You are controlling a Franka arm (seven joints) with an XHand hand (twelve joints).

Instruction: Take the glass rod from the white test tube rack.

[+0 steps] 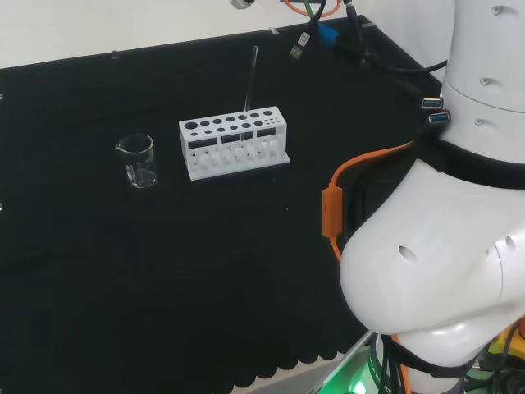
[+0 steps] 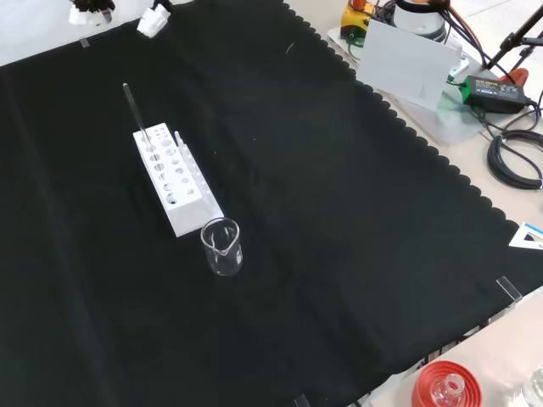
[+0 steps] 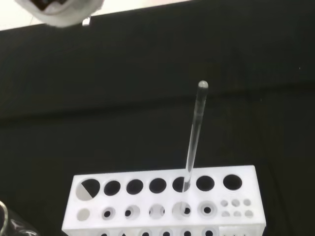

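Closest to the wrist camera stands the white test tube rack (image 3: pixel 165 201), and the glass rod (image 3: pixel 193 135) rises upright from one hole in its back row, second hole from one end. On the black-clothed desk (image 2: pixel 339 220) a clear beaker (image 2: pixel 222 247) sits just beside the rack's short end in the front view. A blurred white part of the hand (image 3: pixel 61 11) shows well above the rack, touching nothing; whether its fingers are open or closed cannot be told.
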